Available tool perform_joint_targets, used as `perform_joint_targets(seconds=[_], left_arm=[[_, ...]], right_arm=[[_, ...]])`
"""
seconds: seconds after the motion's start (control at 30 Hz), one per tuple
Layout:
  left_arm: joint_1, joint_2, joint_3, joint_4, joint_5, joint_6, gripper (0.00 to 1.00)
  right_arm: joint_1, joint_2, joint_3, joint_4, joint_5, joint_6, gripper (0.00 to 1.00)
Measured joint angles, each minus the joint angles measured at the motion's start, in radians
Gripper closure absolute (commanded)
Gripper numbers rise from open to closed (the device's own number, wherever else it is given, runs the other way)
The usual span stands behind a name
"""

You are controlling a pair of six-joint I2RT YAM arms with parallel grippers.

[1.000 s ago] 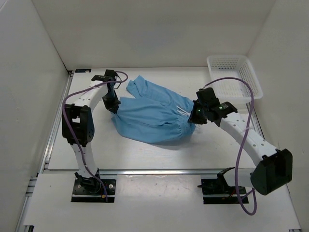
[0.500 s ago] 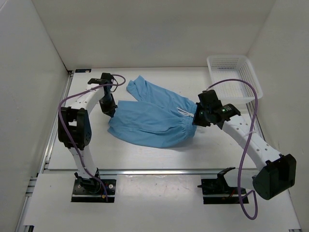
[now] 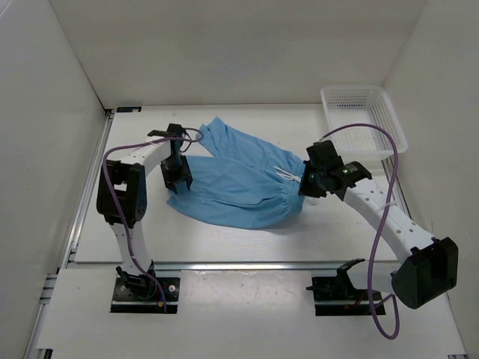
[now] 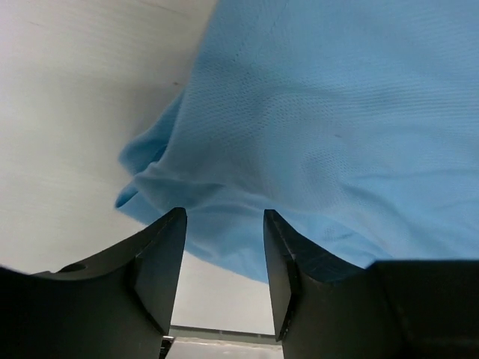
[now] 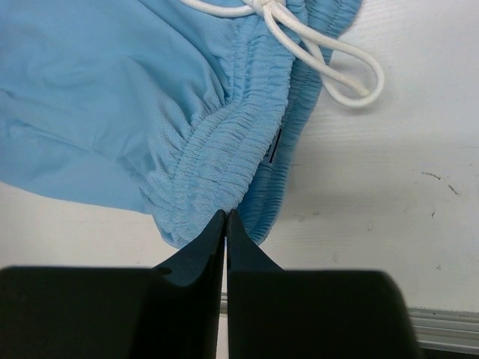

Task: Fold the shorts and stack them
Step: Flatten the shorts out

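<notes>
The light blue shorts [image 3: 239,183] lie spread across the middle of the table, folded lengthwise, waistband to the right. My left gripper [image 3: 178,178] hovers over the leg-hem end, open; in the left wrist view its jaws [image 4: 224,217] stand apart with the hem [image 4: 172,187] lying loose just beyond the tips. My right gripper [image 3: 305,185] is at the waistband end. In the right wrist view it [image 5: 225,215] is shut, its tips pinching the edge of the gathered waistband [image 5: 217,149]. The white drawstring [image 5: 329,67] loops on the table beside it.
A white mesh basket [image 3: 363,120] stands at the back right corner. White walls close in the table [image 3: 224,239] on three sides, and a metal rail runs along its near edge.
The shorts were pulled out flatter between the two grippers. The left gripper then opened, let go of the leg hem, and moved slightly down. The right gripper stayed shut.
</notes>
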Motion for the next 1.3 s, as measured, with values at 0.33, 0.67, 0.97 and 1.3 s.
perform_joint_targets(seconds=[0.33,0.67,0.97,1.3], left_arm=[[-0.012,0.085,-0.022,0.028,0.023,-0.004,0.90],[-0.012,-0.027,-0.010,-0.019,-0.020,-0.009,0.90],[-0.011,-0.124,0.111,-0.089,-0.024,-0.008,0.90],[0.064,0.095,0.919,-0.254,0.006,0.014,0.90]], right_arm=[[0.000,0.005,-0.011,0.000,-0.003,-0.008,1.00],[0.000,0.037,-0.011,0.000,-0.005,-0.012,1.00],[-0.003,0.079,0.026,-0.008,0.000,-0.029,1.00],[-0.091,0.352,0.714,-0.044,0.026,-0.158,1.00]])
